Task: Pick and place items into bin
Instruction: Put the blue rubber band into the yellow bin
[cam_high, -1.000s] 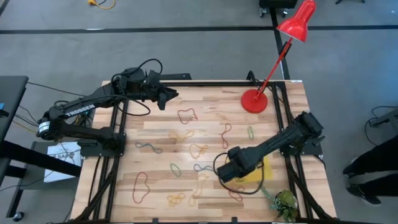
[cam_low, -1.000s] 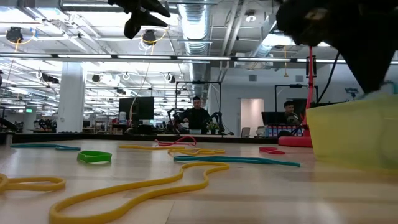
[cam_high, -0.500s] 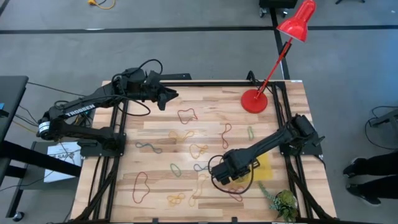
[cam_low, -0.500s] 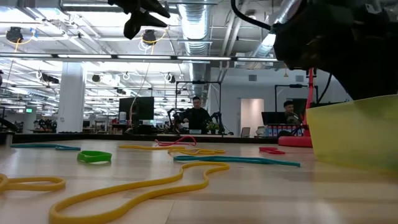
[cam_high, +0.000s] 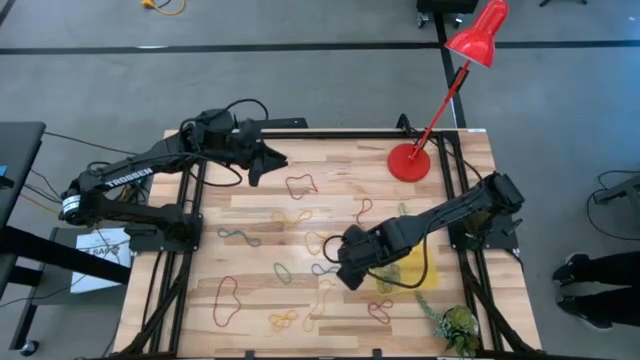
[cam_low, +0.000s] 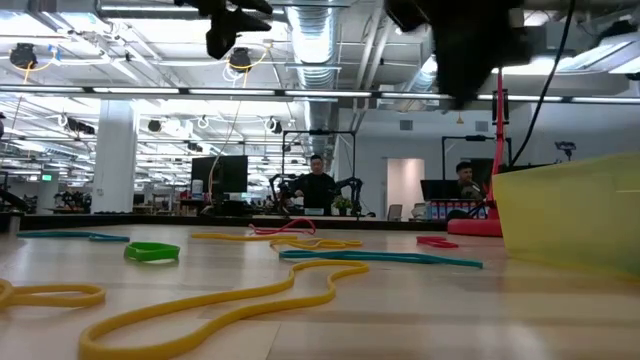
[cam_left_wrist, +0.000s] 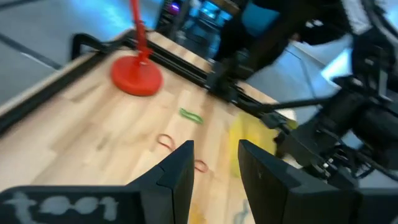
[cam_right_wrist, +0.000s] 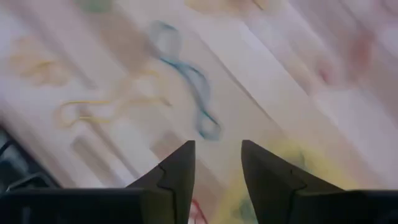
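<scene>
- Much of the yellow bin (cam_high: 408, 270) is covered by the right arm in the high view; only its pale yellow floor shows beside the arm, near the counter's (cam_high: 260, 215) right edge. In the low view its translucent wall (cam_low: 570, 215) is cut off by the picture's right border.
- The right wrist view is smeared by motion, so bands below read as soft streaks; a blue band (cam_right_wrist: 189, 84) is the clearest of them.
- The right gripper (cam_high: 343, 268) hangs above the counter's middle, just left of the bin, its two fingers (cam_right_wrist: 176, 171) parted by a narrow gap and holding nothing.
- That blue band (cam_high: 325, 270) lies on the wood just beside and beneath the right gripper, not touching it as far as can be told.
- Other rubber bands lie scattered across the counter: a red loop (cam_high: 300, 186) toward the far side, a yellow cluster (cam_high: 283, 320) near the front edge.
- The left gripper (cam_high: 265, 162) waits over the far left of the counter, fingers (cam_left_wrist: 178, 177) slightly apart and empty.
- A red lamp base (cam_high: 408, 162) stands at the far right corner.
</scene>
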